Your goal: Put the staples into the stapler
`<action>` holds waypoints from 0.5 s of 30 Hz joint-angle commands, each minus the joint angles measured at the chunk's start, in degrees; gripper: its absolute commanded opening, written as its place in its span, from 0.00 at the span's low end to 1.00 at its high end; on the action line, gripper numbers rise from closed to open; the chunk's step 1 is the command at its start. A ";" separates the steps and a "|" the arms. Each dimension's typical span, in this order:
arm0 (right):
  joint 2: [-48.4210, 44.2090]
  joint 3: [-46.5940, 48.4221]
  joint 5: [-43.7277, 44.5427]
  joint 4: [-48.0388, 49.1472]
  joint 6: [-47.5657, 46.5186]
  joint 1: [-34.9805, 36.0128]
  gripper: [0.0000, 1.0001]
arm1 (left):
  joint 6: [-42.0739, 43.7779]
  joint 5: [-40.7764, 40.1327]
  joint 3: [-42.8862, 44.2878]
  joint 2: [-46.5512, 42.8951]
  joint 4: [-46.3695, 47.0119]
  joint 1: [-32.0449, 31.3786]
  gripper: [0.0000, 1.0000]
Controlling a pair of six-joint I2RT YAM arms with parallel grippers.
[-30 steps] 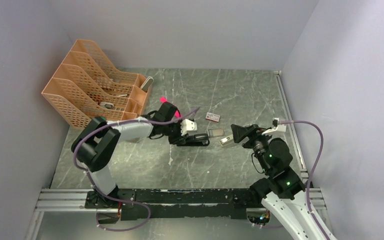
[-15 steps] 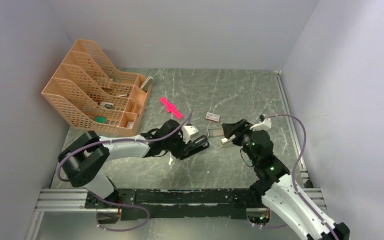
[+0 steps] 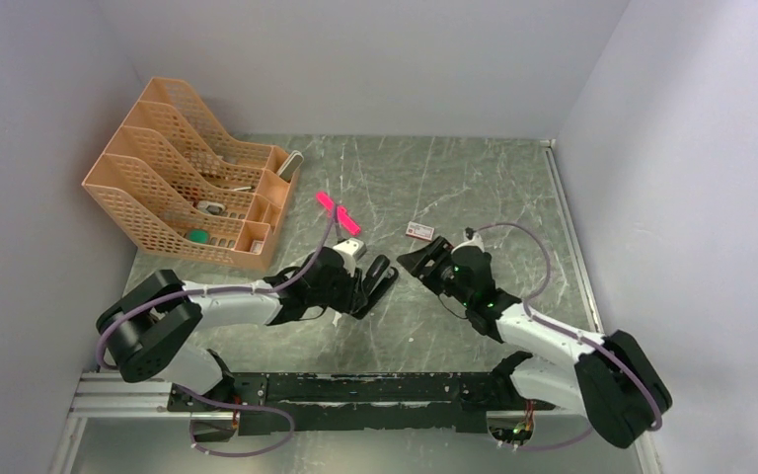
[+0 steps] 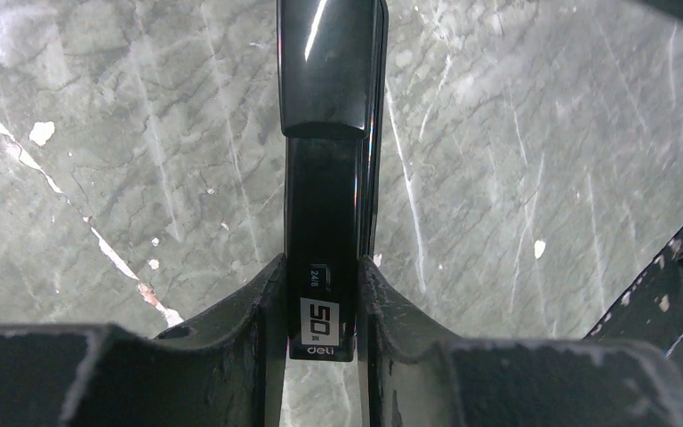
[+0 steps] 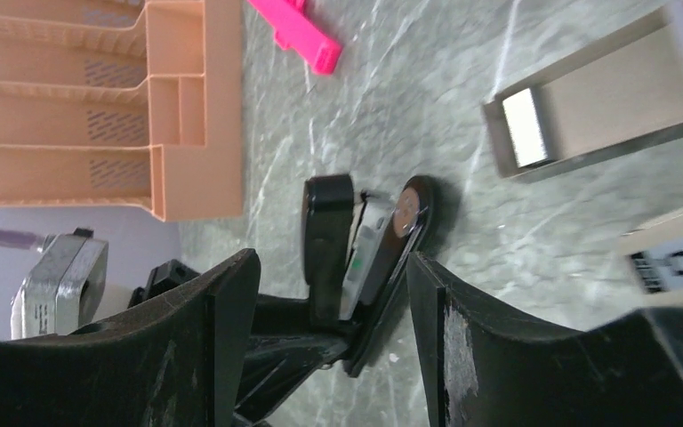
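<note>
**Stapler [image 3: 382, 276] nose-on to our right gripper [image 3: 416, 259]**

Our left gripper [image 4: 320, 276] is clamped on the stapler's rear end, one finger on each flank. The long black body runs away from it, up and to the right in the top view, so the nose ends just short of the right gripper, whose jaws stand apart and hold nothing. From the right wrist we see that nose end-on between the fingers, with silver showing between its black halves. The staples [image 5: 526, 127] sit as a silvery block at one end of an open tray [image 5: 622, 89], near the right gripper but off its line to the stapler. We judge the right arm nearer to them.
</note>
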 commanded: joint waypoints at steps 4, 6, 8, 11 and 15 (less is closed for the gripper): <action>7.96 2.04 2.68 11.61 9.80 7.54 0.65 | -9.60 -6.41 0.82 2.23 -2.69 -2.22 0.07; 10.49 3.13 3.86 11.64 11.11 8.90 0.65 | -9.72 -7.90 1.29 2.19 -3.22 -3.40 0.07; 12.47 4.16 4.61 11.67 11.97 9.74 0.65 | -9.39 -8.88 2.05 2.60 -4.08 -4.36 0.07; 15.00 5.55 5.14 11.05 13.15 10.44 0.65 | -9.23 -9.66 2.74 3.41 -4.78 -5.59 0.07; 16.98 7.33 6.62 6.83 15.00 10.85 0.64 | -9.29 -10.68 3.15 3.86 -4.95 -6.65 0.07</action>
